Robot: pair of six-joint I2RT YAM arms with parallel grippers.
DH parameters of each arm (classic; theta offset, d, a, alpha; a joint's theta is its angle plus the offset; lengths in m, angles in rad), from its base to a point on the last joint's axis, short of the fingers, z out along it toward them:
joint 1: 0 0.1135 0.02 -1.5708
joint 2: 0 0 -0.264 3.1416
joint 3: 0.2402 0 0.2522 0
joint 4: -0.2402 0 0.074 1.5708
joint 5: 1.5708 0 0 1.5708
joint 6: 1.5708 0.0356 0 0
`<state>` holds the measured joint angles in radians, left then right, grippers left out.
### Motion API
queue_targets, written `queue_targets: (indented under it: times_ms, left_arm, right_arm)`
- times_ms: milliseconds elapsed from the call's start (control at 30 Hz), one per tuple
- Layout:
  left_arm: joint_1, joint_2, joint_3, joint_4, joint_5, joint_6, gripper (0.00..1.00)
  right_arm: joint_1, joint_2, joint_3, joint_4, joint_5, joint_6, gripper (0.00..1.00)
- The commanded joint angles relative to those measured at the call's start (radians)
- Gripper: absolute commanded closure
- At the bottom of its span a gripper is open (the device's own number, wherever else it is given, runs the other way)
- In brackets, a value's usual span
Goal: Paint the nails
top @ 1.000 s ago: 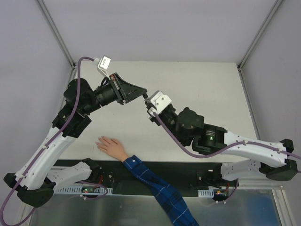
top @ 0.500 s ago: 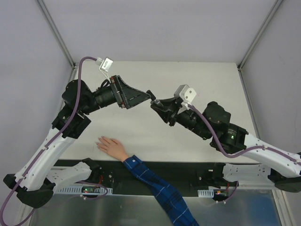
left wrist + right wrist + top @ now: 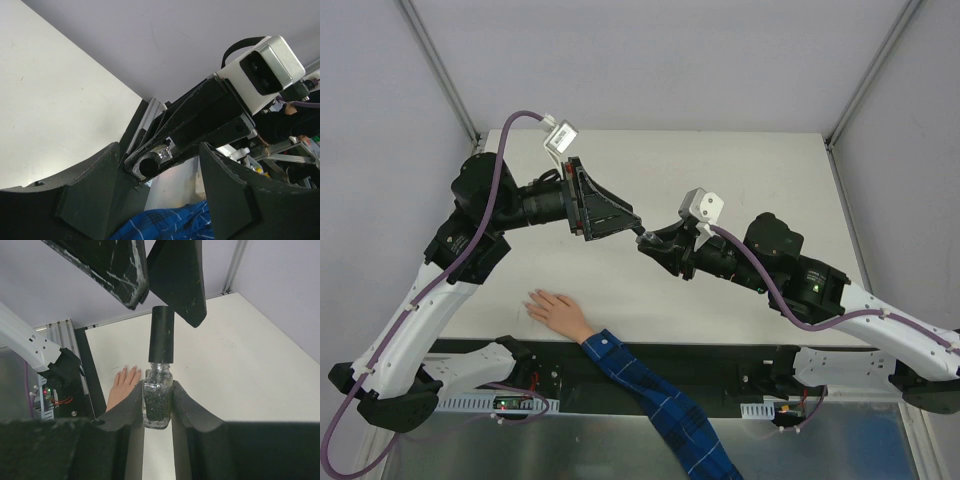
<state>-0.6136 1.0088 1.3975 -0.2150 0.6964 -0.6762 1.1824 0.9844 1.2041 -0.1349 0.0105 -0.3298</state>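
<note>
My right gripper (image 3: 157, 391) is shut on a small glass bottle (image 3: 157, 405) of dark glittery polish with a tall black cap (image 3: 161, 340). It holds the bottle in the air over the middle of the table. My left gripper (image 3: 159, 150) is open, its two black fingers (image 3: 115, 270) standing apart on either side of the cap's top. A pale hand (image 3: 555, 308) lies flat with spread fingers at the table's near edge. Its nails (image 3: 125, 368) are tiny and point away from the blue plaid sleeve (image 3: 660, 400). Both grippers (image 3: 640, 235) are well above and to the right of the hand.
The white table (image 3: 750, 170) is bounded by a metal frame post (image 3: 445, 75) at the back left and grey walls. A black rail (image 3: 720, 365) with the arm bases runs along the near edge. The sleeve crosses this rail.
My left gripper, shut at the cap a second ago, has opened. The right arm has turned at the wrist, and still holds the bottle. The hand has stayed put.
</note>
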Motion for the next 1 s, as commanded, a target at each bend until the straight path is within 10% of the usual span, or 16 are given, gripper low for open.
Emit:
queue_targets:
  times_ms: [0,700,967]
  left_arm:
    - [0.009,0.010,0.047,-0.047,0.086,0.056,0.37]
    - [0.009,0.027,0.066,-0.119,0.103,0.110,0.64]
    - [0.009,0.076,0.132,-0.219,0.055,0.115,1.00]
  right_arm:
    - [-0.003,-0.018,0.041,0.018,-0.034,0.011,1.00]
    - [-0.009,0.003,0.051,0.014,-0.017,0.011,1.00]
    - [-0.009,0.020,0.052,0.012,-0.017,-0.003,1.00]
